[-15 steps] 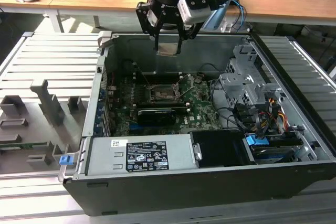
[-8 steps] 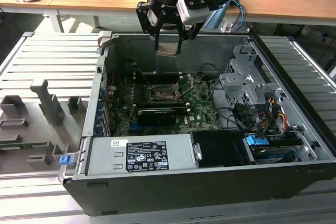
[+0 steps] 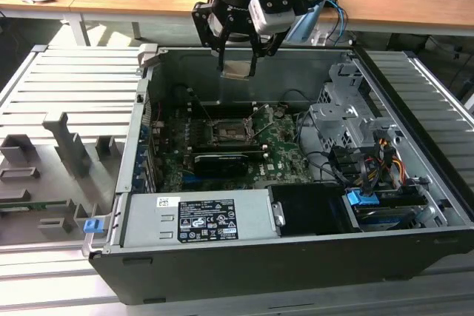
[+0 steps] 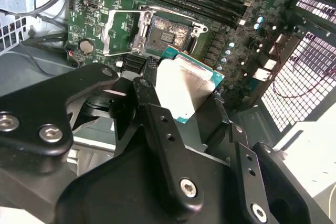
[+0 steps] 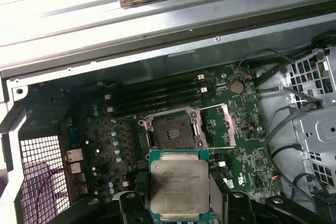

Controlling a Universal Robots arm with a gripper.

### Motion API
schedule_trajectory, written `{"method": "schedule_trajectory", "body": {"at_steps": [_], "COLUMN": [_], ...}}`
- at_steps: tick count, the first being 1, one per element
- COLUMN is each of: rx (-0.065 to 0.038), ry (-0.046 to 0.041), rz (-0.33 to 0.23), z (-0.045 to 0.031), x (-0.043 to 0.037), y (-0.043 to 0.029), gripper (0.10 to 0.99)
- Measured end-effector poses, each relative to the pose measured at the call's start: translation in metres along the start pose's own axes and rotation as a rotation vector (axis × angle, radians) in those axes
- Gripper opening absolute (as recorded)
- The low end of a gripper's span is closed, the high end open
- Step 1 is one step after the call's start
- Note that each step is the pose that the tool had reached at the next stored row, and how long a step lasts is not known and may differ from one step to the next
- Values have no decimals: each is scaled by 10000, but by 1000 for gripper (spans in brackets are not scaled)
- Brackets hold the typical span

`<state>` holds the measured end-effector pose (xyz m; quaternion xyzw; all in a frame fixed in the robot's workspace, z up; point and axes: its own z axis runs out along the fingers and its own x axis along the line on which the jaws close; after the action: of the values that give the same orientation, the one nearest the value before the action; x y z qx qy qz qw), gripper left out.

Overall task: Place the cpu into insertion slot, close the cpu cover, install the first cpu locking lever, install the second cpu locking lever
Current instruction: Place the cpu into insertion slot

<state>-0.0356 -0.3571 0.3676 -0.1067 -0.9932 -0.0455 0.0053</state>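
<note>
Tool [image 3: 237, 70] nearest, clenched on the cpu [image 5: 179, 184] by its edges | cpu held in air over the green board [image 5: 247, 161], silvery top showing in both wrist views, apart from the insertion slot [image 5: 172, 132] | slot bare, cpu cover [image 5: 219, 125] swung open beside it | board inside open computer case [image 3: 259, 275]

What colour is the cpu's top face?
Silvery-grey metal with a green rim; the cpu shows best in the first wrist view.
</note>
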Motion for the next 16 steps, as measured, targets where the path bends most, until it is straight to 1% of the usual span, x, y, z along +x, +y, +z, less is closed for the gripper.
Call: {"method": "schedule_trajectory", "body": {"at_steps": [16], "rx": [-7], "ry": [-34], "rz": [403], "z": [1], "x": [0], "y": [0], "gripper": [541]}}
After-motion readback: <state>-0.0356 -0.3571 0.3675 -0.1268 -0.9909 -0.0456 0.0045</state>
